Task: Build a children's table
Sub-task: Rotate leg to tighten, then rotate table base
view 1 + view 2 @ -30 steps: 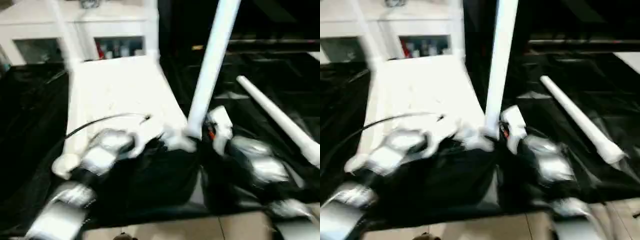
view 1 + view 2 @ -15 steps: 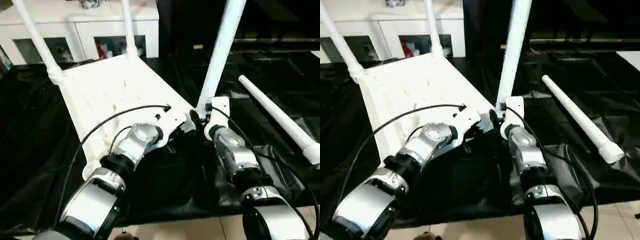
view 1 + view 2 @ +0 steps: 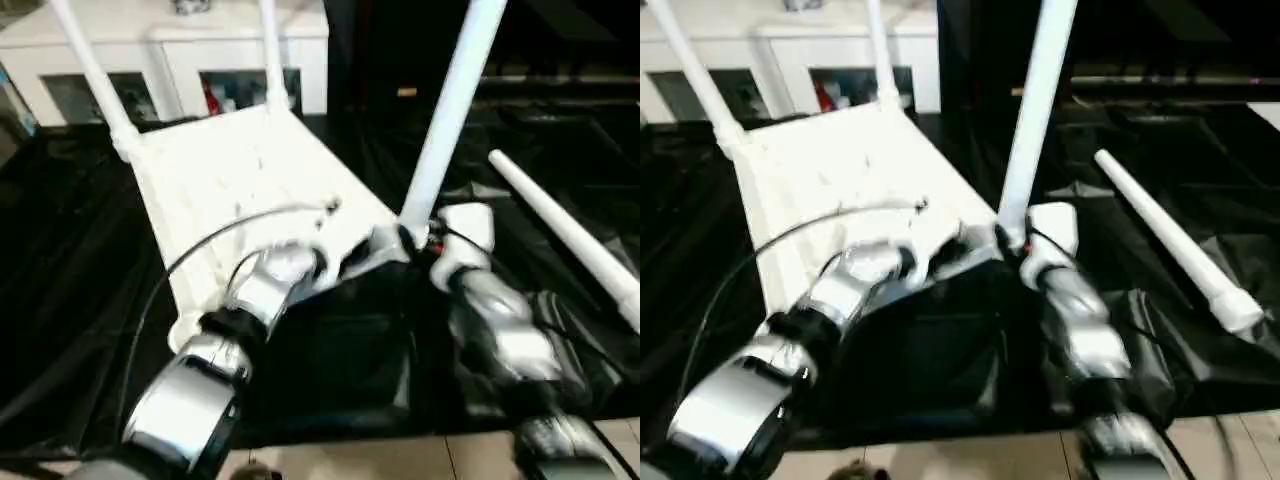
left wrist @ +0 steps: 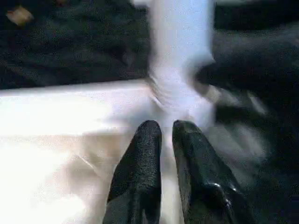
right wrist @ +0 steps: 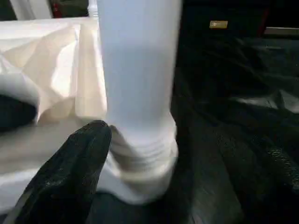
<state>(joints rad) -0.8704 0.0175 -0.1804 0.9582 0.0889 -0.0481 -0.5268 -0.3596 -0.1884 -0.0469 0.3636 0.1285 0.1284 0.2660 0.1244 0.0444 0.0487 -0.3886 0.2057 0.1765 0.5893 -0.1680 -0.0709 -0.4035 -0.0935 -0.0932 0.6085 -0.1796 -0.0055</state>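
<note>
Nearest, bottom of the head views: both silver forearms reach forward to the near-right corner of the upturned tabletop [image 3: 240,180], which lies ribbed side up on the black-draped worktop [image 3: 60,260], centre-left of frame. Left tool [image 4: 167,135]: its two black fingers are pressed almost together with only a thin gap, tips resting on the tabletop just short of the corner socket [image 5: 135,179]; it pinches nothing that I can see. Right tool [image 3: 425,240] sits at the foot of the third leg [image 3: 450,110]; in the right wrist view one black finger [image 5: 70,168] lies against the threaded base, the other is not clear, so whether it clamps the leg I cannot tell. Step in hand, by my reading: seating this leg in the socket. To do it well, keep the leg upright over the socket, turn it down until the thread ridges vanish, and let the left tool press the tabletop flat so it does not pivot. Fourth leg [image 3: 565,235] lies loose on the worktop at right, well apart. Farther back, two fitted legs [image 3: 95,75] stand at the far corners. Hard to judge: how deep the thread has gone, since ridges are exposed but blurred; leg tops are cut off by the upper edge.
</note>
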